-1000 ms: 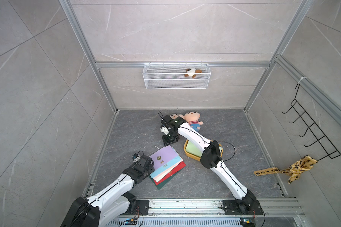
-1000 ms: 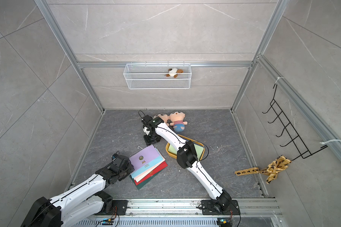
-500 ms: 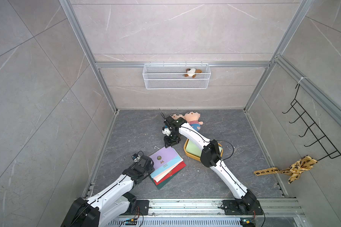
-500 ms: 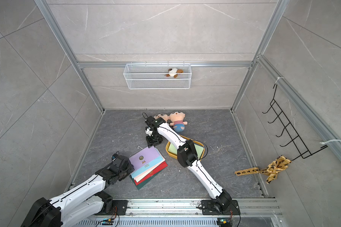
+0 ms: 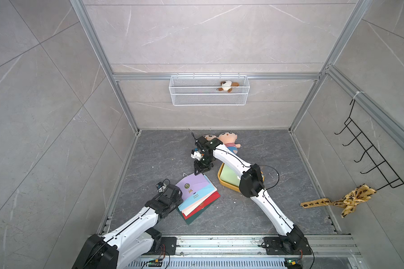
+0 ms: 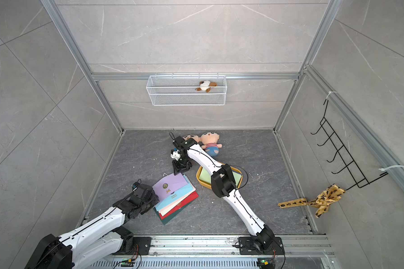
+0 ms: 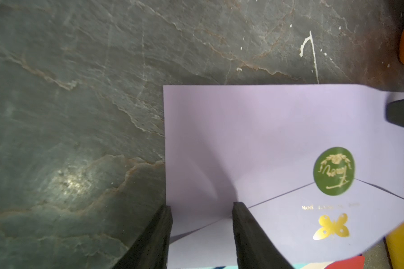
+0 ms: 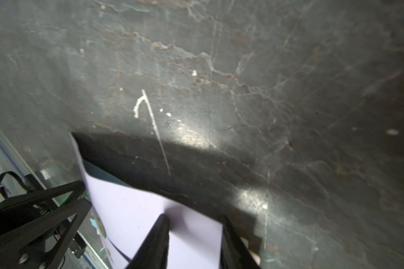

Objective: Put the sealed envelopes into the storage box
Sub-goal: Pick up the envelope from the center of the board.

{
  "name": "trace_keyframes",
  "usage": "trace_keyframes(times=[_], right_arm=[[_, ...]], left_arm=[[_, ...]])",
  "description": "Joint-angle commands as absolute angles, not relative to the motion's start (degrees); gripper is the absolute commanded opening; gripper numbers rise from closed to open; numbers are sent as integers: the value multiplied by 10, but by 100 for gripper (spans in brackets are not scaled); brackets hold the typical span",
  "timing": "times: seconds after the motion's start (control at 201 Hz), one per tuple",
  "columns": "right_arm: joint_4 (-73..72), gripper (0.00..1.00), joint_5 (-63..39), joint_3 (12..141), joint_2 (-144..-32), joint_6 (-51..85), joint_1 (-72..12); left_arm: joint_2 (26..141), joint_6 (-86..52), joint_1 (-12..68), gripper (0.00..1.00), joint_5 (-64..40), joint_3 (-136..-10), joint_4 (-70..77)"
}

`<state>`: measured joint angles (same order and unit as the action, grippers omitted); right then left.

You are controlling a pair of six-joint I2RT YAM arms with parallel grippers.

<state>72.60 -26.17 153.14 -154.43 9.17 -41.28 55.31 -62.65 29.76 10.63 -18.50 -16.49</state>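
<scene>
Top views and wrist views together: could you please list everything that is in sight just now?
sealed envelopes: one fanned stack, at least five showing, lilac on top over blue, cream, red and dark green, mid-floor.
storage box: one, mustard yellow, beside the stack.
pale green envelope: one, inside the box.
plush dolls: two, skin-toned faces, back of the floor; one partly hidden.
wire basket: one, white, on the back wall.
small plush toy: one, brown and white, in the basket.
hook rack: one, black, on the side wall.
patterned cloth: one, yellow, hanging from the rack.
left tool: one, black, jaws apart over the stack's edge.
right tool: one, black, jaws apart at the lilac corner.
</scene>
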Motion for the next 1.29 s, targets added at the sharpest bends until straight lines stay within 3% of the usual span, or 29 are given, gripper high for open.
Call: trace_keyframes(times=[0.0, 0.373, 0.672, 0.831, 0.98, 1.289], right_arm=[[722, 36, -312, 1521, -1482, 80, -420], [703, 32, -369, 1462, -1412, 97, -420], [710, 29, -365, 1438, -1427, 88, -431], [712, 15, -355, 1446, -1434, 83, -433], [714, 0, -347, 1463, -1416, 76, -432], [690, 0, -360, 1505, -1287, 56, -391]], left_arm=[[560, -630, 298, 48, 105, -169, -197], [558, -628, 299, 48, 108, -169, -200], [557, -627, 299, 48, 107, -169, -200], [552, -624, 299, 49, 105, -170, -203], [524, -618, 299, 58, 114, -187, -227], [382, -601, 299, 65, 120, -285, -312]])
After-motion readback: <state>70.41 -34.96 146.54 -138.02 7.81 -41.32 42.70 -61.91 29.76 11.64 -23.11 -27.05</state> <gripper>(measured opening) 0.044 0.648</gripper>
